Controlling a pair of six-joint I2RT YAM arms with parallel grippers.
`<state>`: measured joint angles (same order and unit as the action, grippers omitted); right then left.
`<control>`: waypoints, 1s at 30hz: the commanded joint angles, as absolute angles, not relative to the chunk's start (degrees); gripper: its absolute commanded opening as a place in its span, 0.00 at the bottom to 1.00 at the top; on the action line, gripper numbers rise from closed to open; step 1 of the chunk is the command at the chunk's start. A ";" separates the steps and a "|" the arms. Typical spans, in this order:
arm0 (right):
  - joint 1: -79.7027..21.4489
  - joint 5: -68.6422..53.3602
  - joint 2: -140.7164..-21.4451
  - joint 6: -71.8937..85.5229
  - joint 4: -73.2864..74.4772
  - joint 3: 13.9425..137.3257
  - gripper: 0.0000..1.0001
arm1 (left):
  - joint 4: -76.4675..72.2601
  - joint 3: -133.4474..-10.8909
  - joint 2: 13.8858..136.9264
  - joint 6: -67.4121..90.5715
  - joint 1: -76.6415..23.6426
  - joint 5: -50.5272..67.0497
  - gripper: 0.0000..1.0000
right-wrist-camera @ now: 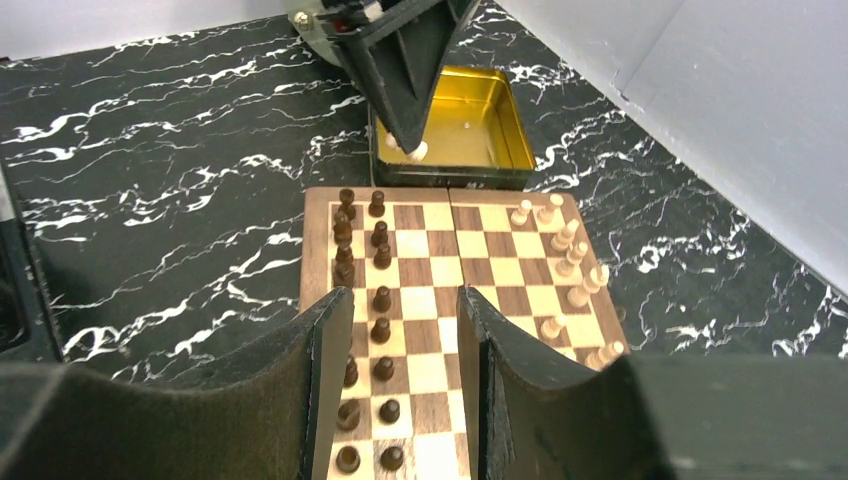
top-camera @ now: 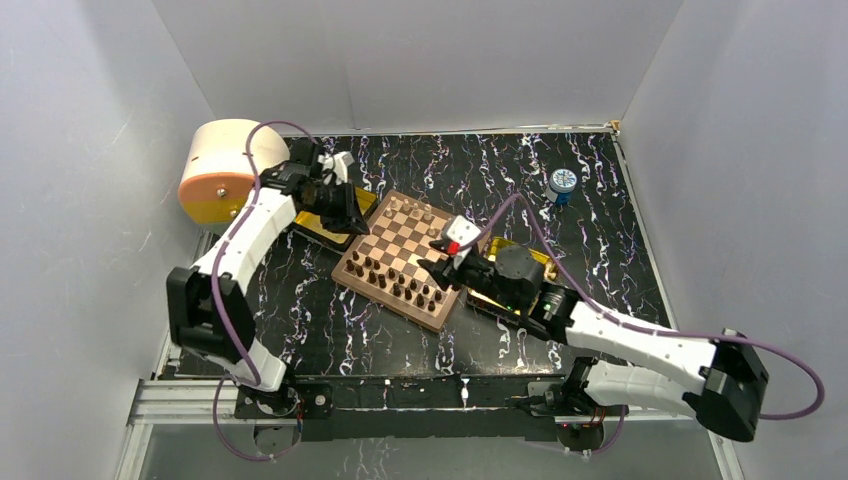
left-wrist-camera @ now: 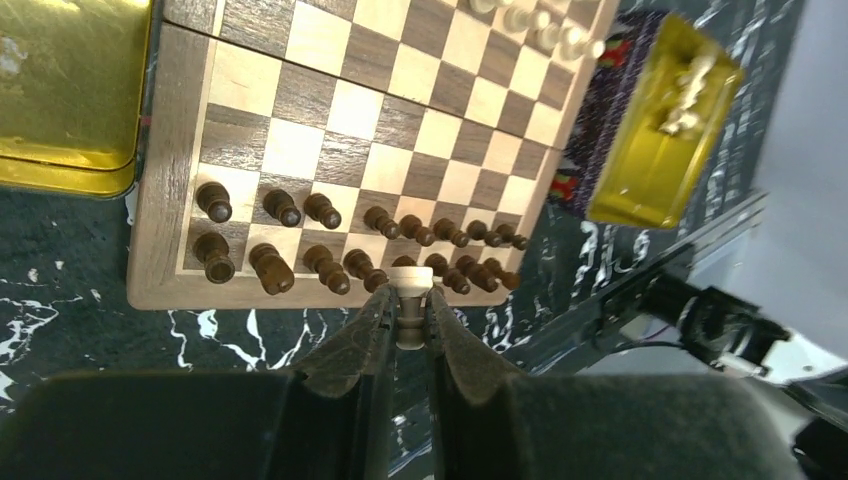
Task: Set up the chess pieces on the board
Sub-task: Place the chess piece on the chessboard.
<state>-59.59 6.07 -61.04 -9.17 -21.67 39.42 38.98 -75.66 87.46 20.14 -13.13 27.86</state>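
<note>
Left pincer clamped on a light chess piece above the tray, presumably bound for the board. The right pincer stands apart, empty, over the board at mid-worktop.

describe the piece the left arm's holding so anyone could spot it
Find the chessboard, then the gold tray beside its left edge. At that tray the left pincer is shut on one light tan piece, the only chessman held in the air.

Left claw clamped tight, right claw spread wide.
</note>
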 commanded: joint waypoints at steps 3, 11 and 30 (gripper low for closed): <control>-59.42 10.78 -49.07 -1.83 -17.06 35.64 0.52 | 51.91 -87.08 97.36 11.37 -18.34 18.68 0.08; -59.48 15.80 -40.69 -0.44 -12.45 34.30 0.53 | 57.21 -99.24 111.20 10.26 -23.73 12.44 0.08; -59.43 18.43 -38.37 0.46 -11.08 33.45 0.53 | 60.56 -109.11 124.87 9.71 -28.45 6.45 0.09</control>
<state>-59.59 16.82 -39.72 0.05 -9.41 33.82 58.39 -106.80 125.05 10.44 -27.59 8.34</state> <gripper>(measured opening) 0.533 0.123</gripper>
